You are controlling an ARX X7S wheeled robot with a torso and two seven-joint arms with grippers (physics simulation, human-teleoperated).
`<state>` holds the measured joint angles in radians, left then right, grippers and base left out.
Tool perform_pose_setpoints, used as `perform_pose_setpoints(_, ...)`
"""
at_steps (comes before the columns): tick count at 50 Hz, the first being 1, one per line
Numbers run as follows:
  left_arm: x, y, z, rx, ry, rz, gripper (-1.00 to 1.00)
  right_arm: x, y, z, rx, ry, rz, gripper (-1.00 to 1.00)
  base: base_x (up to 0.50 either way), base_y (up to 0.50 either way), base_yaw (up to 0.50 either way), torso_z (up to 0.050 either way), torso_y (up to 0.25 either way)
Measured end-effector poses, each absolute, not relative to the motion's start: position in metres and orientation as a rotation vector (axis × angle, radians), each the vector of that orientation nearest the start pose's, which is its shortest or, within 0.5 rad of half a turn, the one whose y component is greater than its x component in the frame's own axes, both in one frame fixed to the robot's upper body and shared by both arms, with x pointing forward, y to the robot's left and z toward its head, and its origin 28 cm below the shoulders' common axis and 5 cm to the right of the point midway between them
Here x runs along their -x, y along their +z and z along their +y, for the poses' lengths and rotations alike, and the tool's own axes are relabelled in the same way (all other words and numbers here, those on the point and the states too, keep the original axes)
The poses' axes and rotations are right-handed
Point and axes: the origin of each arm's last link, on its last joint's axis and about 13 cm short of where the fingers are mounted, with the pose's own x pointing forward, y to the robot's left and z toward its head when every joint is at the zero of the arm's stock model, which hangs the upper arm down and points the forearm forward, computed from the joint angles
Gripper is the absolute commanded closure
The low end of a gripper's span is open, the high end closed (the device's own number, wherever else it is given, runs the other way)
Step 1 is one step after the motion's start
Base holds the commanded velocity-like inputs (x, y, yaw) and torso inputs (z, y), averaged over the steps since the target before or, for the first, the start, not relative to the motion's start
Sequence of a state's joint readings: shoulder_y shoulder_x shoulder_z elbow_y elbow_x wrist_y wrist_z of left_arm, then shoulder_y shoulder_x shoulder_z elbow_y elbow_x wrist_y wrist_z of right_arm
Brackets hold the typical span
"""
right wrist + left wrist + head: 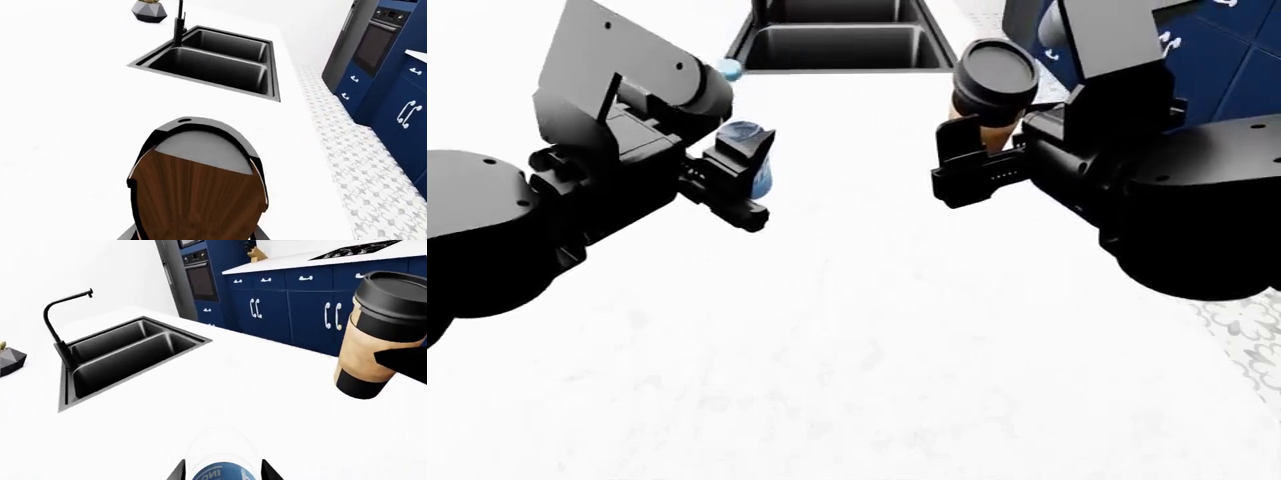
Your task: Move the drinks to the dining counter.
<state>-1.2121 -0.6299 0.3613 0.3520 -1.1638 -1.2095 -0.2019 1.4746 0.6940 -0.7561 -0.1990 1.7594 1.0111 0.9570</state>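
Observation:
My left gripper (745, 180) is shut on the clear water bottle (747, 160) with a blue label; the bottle fills the space between the fingers in the left wrist view (221, 467). My right gripper (961, 170) is shut on the brown coffee cup (990, 90) with a black lid, which also shows in the right wrist view (197, 185) and the left wrist view (380, 335). Both drinks are held above the white dining counter (854, 330), just short of the dark double sink (834, 40).
A black faucet (57, 325) stands by the sink (127, 355). A small dark faceted ornament (150, 11) sits beyond it. Blue cabinets (293, 300) and an oven (200, 277) stand across a patterned floor (360, 170) past the counter's right edge.

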Motion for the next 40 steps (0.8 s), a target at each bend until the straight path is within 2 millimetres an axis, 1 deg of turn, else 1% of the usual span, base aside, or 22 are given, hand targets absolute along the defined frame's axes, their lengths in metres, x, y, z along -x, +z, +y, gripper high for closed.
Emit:
perform_pose_setpoints(12, -0.270, 0.300, 0.242, -0.260, -0.526, 0.112, 1.00, -0.260, 0.323, -0.104, 0.188, 0.211, 0.204, 1.00, 0.00, 0.00, 0.00, 0.000, 0.002)
perform_pose_setpoints(40, -0.272, 0.290, 0.241, -0.271, -0.526, 0.218, 1.00, -0.259, 0.318, -0.106, 0.192, 0.218, 0.217, 1.00, 0.00, 0.00, 0.00, 0.001, 0.001)
